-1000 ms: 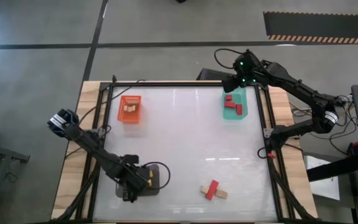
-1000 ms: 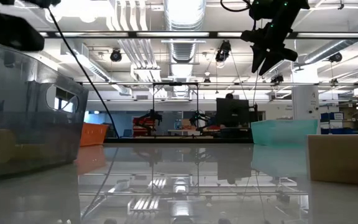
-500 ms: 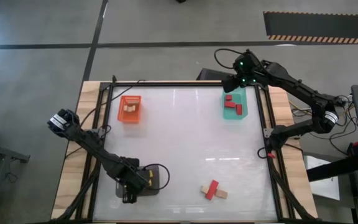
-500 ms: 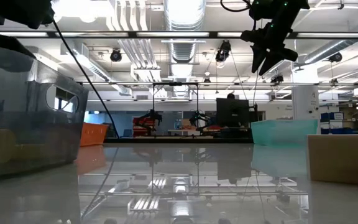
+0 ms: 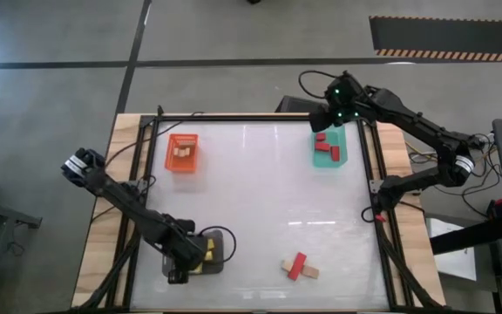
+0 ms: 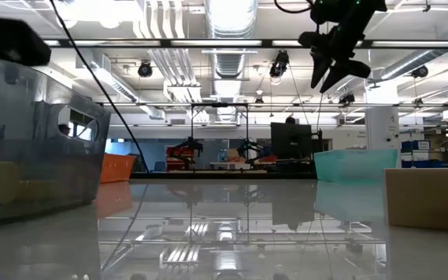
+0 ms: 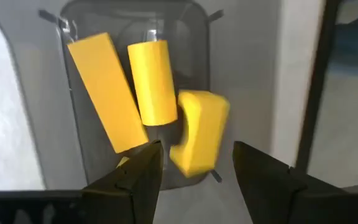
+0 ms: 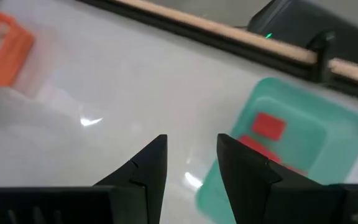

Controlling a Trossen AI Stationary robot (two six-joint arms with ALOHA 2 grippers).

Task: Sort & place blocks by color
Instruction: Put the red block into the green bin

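White, shiny table top (image 5: 260,192) holds three small trays: a grey plastic one (image 7: 185,37) at the lower left with four yellow blocks (image 7: 149,81), two long ones lying side by side and a third tipped between the spread fingers of the left claw (image 7: 191,163), which holds nothing. At the upper left an orange tray (image 5: 182,153) keeps pale tan blocks (image 5: 181,152), and at the upper right a green tray (image 5: 329,148) keeps three red blocks (image 5: 326,143), with the right claw (image 8: 188,155) above its edge, partly open and empty. One red block and one tan block (image 5: 299,266) lie crossed at the lower middle of the table, away from the trays.

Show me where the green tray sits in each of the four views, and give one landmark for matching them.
High view: green tray at the table's far right corner, red blocks inside.
Low view: pale green box at right, mid-distance.
Left wrist view: not in it.
Right wrist view: at lower right, red blocks showing.
Shared landmark: the right gripper above the tray; also.
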